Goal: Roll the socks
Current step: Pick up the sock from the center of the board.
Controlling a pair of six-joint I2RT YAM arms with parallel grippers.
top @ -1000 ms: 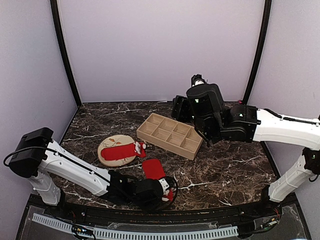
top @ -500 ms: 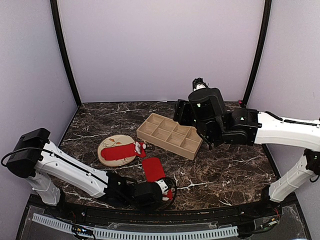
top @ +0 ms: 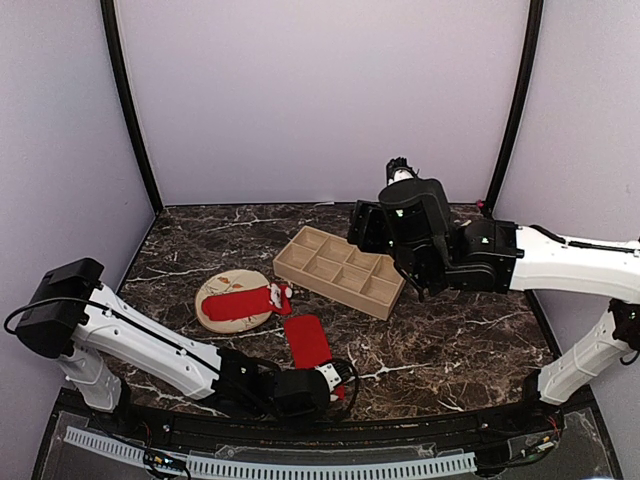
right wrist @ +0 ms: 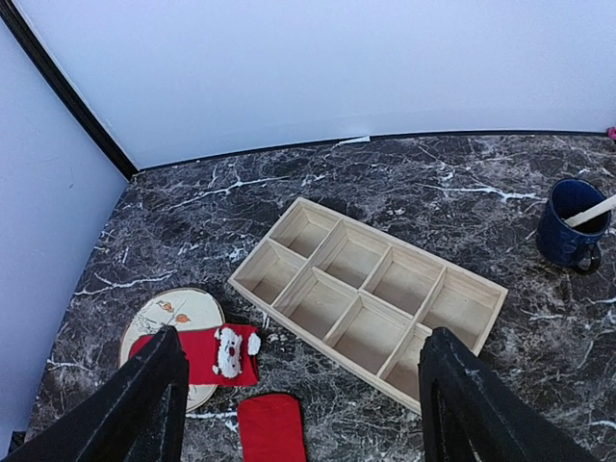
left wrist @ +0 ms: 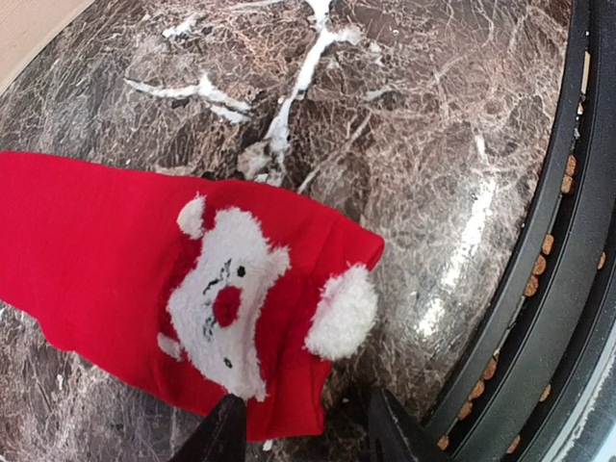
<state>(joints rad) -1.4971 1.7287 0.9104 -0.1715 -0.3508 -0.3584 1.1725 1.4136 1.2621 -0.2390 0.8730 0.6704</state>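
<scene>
Red sock (left wrist: 115, 250) lies flat by my left gripper (left wrist: 306, 422), fingers spread, so next I must pinch its end and start rolling.

Dark marble table (top: 470, 340) with white veins, pale wooden tray (top: 330, 290) of eight compartments lying aslant mid-table, round beige leaf-patterned plate (top: 221, 288) left of it, dark blue mug (right wrist: 568, 233) holding a pale stick (right wrist: 599, 209) right of the tray.

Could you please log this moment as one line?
left gripper open at front sock | right gripper open, empty, raised near tray | other sock flat on plate
</scene>
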